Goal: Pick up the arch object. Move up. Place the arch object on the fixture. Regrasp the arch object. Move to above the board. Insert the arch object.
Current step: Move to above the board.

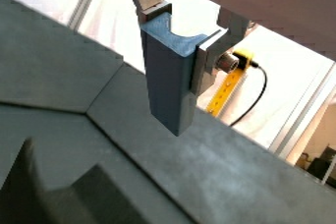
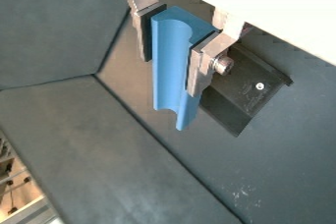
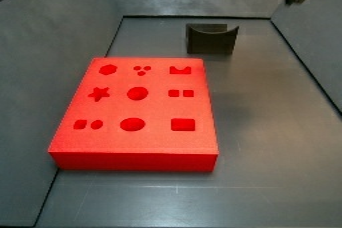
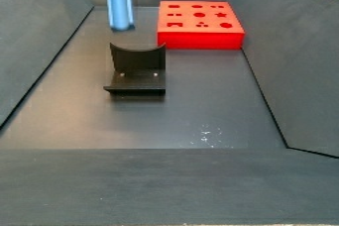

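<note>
Raised above the fixture (image 4: 137, 66), the gripper (image 2: 178, 31) clamps the arch object (image 2: 175, 66) hanging upright, so the next move, I judge, is lifting it away from the fixture.

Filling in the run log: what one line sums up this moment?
pincer: shut on blue arch piece | height: raised over dark fixture | fixture: empty | red board: arch slot unfilled
</note>
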Controlling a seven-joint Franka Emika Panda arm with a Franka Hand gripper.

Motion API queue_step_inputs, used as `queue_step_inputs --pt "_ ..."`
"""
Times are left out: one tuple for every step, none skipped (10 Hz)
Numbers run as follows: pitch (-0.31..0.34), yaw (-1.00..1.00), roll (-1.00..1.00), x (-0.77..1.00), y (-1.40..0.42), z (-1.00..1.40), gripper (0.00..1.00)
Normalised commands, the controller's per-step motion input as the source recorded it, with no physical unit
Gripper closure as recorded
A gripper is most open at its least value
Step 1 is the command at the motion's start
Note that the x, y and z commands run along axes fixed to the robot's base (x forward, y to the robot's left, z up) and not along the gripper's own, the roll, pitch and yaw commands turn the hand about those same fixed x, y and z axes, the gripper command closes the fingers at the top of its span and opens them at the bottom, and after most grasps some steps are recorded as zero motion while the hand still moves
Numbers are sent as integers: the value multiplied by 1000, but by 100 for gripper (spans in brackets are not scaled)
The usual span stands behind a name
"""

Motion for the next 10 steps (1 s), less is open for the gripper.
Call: queue_step_inputs --pt "48 163 -21 88 -29 894 100" --pt "23 132 -26 49 -19 597 100" --pt "16 116 -28 37 -15 477 100" --pt "8 94 -34 26 -14 304 100" --pt "-112 -51 -1000 -661 -1000 400 100" --pt "-127 -62 -1000 -674 -1000 398 100" --pt "-139 -67 -1000 -704 -1000 406 100" --pt "-152 -77 -1000 -732 -1000 396 100" --pt "-153 -86 -1000 -734 -1000 402 100" --pt "-154 -98 -1000 -758 -1000 405 100"
